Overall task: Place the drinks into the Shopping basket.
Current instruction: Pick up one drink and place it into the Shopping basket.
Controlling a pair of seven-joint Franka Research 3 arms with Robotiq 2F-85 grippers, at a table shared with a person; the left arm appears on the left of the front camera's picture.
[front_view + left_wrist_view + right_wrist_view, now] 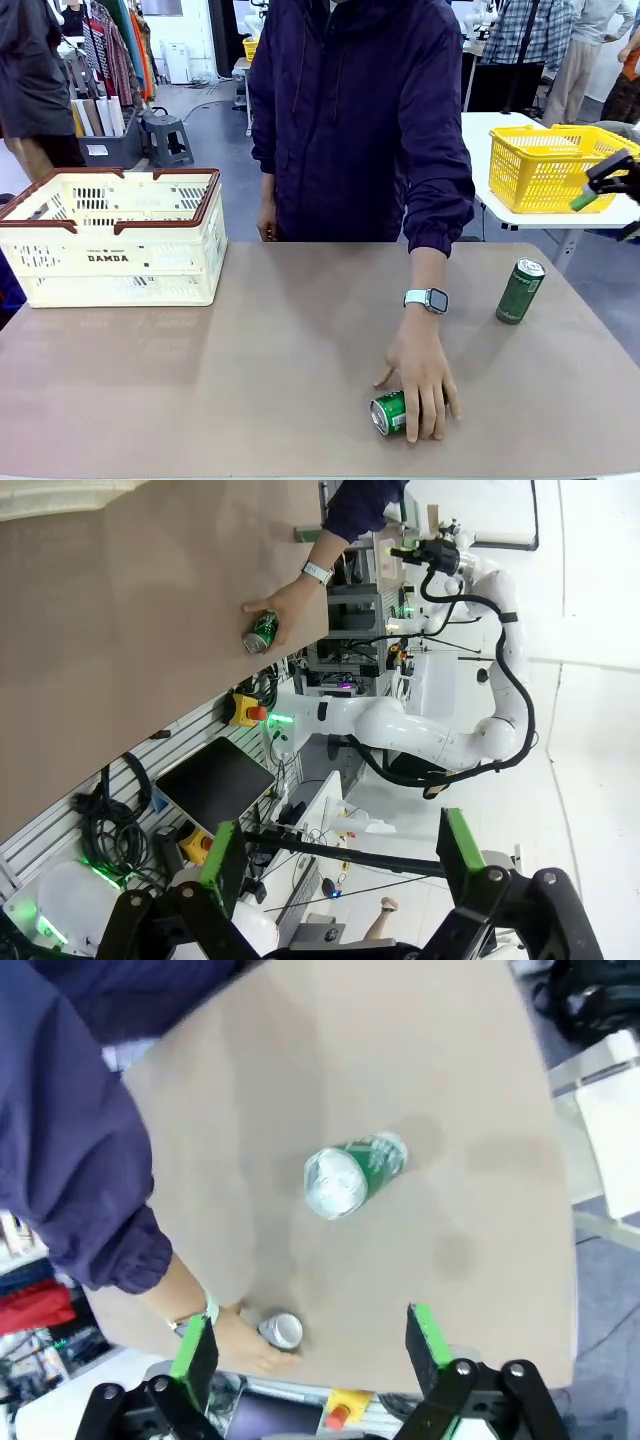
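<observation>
Drinks are not yet in the Shopping basket [120, 272], which stands at the left end of the table [250, 350], well apart from both green cans. The left gripper [340, 850] hangs off the table's near side with its jaws spread wide and empty, far from either can. Right of the middle, near the robot's edge, the lying can [388, 412] rests on its side, long axis along the table, silver top toward the left, with the person's hand [422, 375] laid over it. Farther right the upright can [520, 291] stands free, long axis vertical. The right gripper [310, 1350] – jaws also wide apart, nothing in them – looks down almost onto its top, so the right arm is plainly the nearer one and a descent from above looks the likely approach.
</observation>
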